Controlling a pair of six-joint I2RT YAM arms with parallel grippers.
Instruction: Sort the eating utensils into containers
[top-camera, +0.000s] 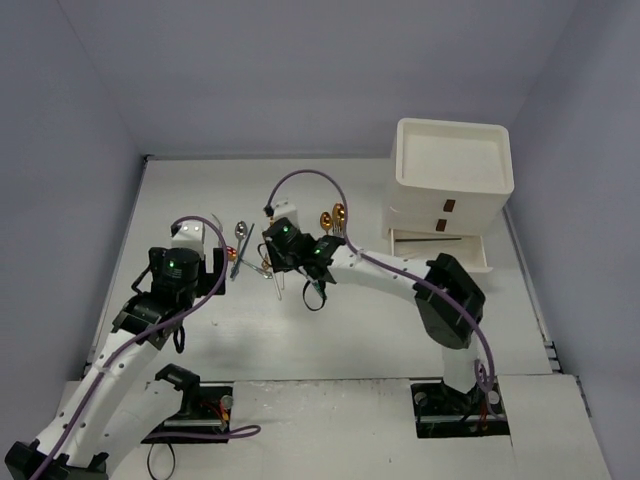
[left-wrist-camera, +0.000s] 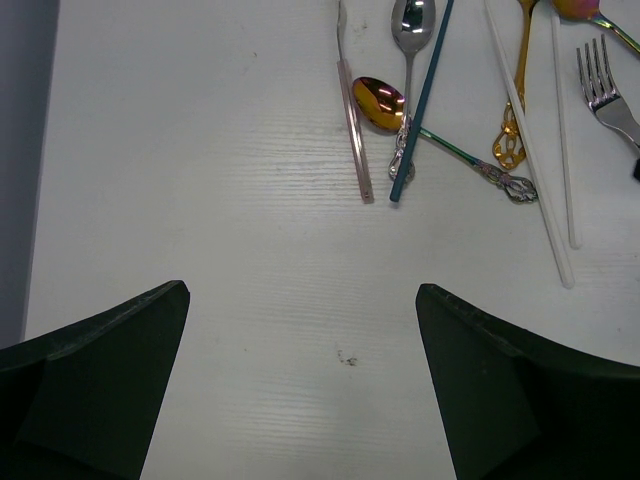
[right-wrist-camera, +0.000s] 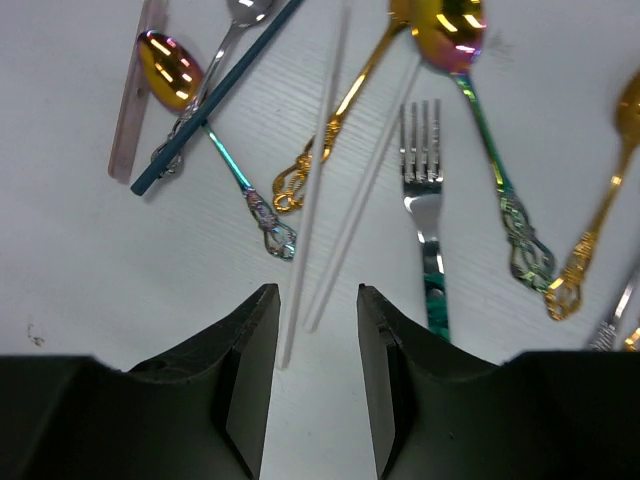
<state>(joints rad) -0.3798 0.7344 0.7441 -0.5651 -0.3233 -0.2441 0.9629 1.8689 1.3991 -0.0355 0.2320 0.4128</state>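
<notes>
Two white chopsticks (right-wrist-camera: 305, 250), one silver fork (right-wrist-camera: 424, 200); left jaws wide apart, empty; right jaws narrowly apart, empty.

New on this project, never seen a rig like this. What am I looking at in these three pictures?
Two robot arms are bolted at the near edge of a white table. The top picture looks down from above and behind them. The other two come from a camera on each wrist, with that arm's own dark fingers at the bottom.

The left gripper is wide open and empty. The right gripper has a narrow gap, and the near ends of two white sticks show in it; nothing looks clamped.

Ahead of it lie gold spoons, a silver fork and a teal stick. At the far right stands a cream drawer cabinet, its bottom drawer pulled out.
</notes>
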